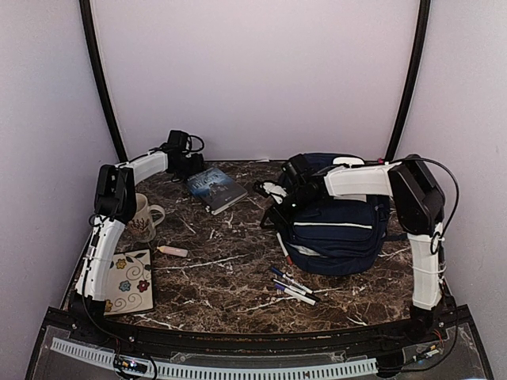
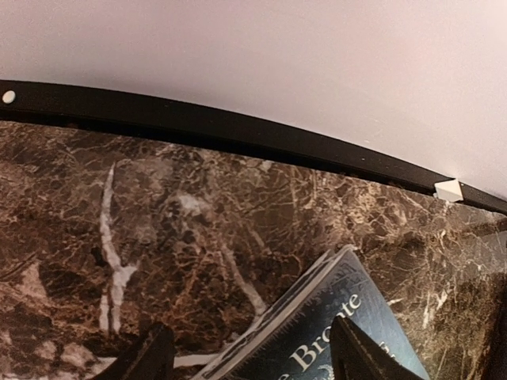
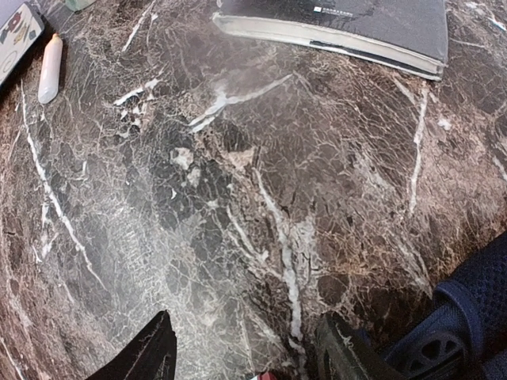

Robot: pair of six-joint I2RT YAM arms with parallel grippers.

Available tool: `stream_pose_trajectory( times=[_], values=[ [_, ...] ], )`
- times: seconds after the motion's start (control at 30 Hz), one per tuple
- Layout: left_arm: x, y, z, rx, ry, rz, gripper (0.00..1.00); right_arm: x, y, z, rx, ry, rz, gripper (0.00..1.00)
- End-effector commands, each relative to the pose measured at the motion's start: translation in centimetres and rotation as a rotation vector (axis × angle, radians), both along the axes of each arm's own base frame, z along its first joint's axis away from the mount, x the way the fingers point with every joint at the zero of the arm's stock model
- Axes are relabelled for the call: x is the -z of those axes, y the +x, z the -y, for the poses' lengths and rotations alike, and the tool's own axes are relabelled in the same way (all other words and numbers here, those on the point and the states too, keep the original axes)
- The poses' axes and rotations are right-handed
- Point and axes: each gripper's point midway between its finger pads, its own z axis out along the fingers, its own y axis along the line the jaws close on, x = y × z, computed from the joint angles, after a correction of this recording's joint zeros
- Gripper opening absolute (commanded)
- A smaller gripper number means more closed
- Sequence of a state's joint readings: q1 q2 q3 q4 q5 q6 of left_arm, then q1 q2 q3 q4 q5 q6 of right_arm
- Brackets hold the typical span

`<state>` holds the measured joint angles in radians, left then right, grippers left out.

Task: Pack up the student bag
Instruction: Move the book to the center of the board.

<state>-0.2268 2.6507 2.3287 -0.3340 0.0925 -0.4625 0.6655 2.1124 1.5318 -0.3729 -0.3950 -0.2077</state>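
Lying on the marbled surface point(image 1: 230, 253), the student bag point(image 1: 341, 229) is seen just to the right of the right end effector point(image 3: 249, 364), whose arm reaches across the bag's top; whether the main compartment is unzipped cannot be told, since the arm hides it. This end effector is held with its jaws apart and nothing between them, only bare surface being shown under its fingers. A dark-covered book point(image 1: 215, 188) is found to its left, well apart from the bag, with its long axis running diagonally from far left to near right. The left end effector point(image 2: 253, 352) is poised over the book's far corner, jaws wide and not closed on it. From there the bag lies to the right, beyond the book, so the right arm is judged the nearer to the bag and the left the nearer to the book. Farther out, several pens point(image 1: 293, 286) are scattered nearer the bases than the bag, and a mug point(image 1: 144, 218), a pale marker point(image 1: 173, 251) and a flowered notebook point(image 1: 131, 281) are placed beside the left arm.
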Motion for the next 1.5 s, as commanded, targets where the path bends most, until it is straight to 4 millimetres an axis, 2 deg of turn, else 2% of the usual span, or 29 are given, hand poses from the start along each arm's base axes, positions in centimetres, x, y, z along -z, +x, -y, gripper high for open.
stream_pose_trajectory(
  times=[0.0,0.13,0.27,0.4,0.47,0.5,0.53,0.6,0.7,0.9,0.97,1.03,1.23,1.33,1.47],
  values=[
    [0.4,-1.4,3.7,0.135,-0.125,-0.054,0.67,0.5,0.5,-0.9,-0.015,-0.002,0.0,0.61],
    [-0.4,-2.6,6.6,0.225,-0.118,-0.041,0.65,0.7,0.8,-1.2,-0.013,-0.003,-0.012,0.61],
    [-0.6,-3.8,9.3,0.291,-0.136,-0.035,0.63,-0.5,1.2,-1.8,-0.035,0.043,-0.013,0.62],
    [-0.3,-5.0,11.0,0.335,-0.153,-0.061,0.58,-1.8,3.6,-2.7,0.022,0.089,-0.034,0.63],
    [0.6,-6.2,12.2,0.358,-0.159,-0.099,0.55,-1.8,4.9,-3.2,0.064,0.092,-0.054,0.63],
    [-0.5,-6.8,12.9,0.377,-0.16,-0.093,0.53,-1.4,5.5,-3.2,0.088,0.083,-0.058,0.63],
    [-0.5,-7.5,13.3,0.387,-0.146,-0.103,0.52,-1.3,6.3,-3.3,0.113,0.077,-0.054,0.63],
    [-0.4,-8.5,13.4,0.378,-0.102,-0.116,0.5,-1.3,8.0,-3.2,0.171,0.068,-0.037,0.64],
    [-0.6,-10.3,13.9,0.375,-0.136,-0.127,0.49,-0.9,9.2,-2.9,0.22,0.068,-0.049,0.65],
    [-0.5,-14.5,16.3,0.436,-0.128,-0.164,0.45,0.7,7.9,-2.6,0.225,0.065,-0.126,0.65],
    [-0.5,-15.0,16.2,0.413,-0.084,-0.174,0.51,1.2,7.4,-2.3,0.231,0.058,-0.146,0.65],
    [-1.8,-15.2,15.5,0.373,-0.066,-0.176,0.57,1.5,6.9,-2.0,0.233,0.049,-0.162,0.65],
    [-6.1,-17.4,11.6,0.2,-0.045,-0.105,0.65,2.6,5.8,0.2,0.286,-0.033,-0.171,0.65],
    [-6.7,-19.8,9.7,0.132,-0.052,-0.14,0.68,2.9,4.6,0.1,0.267,-0.02,-0.226,0.65],
    [-6.1,-23.4,9.0,0.113,-0.103,-0.193,0.69,3.2,2.5,-0.7,0.21,0.009,-0.326,0.64]
  ],
)
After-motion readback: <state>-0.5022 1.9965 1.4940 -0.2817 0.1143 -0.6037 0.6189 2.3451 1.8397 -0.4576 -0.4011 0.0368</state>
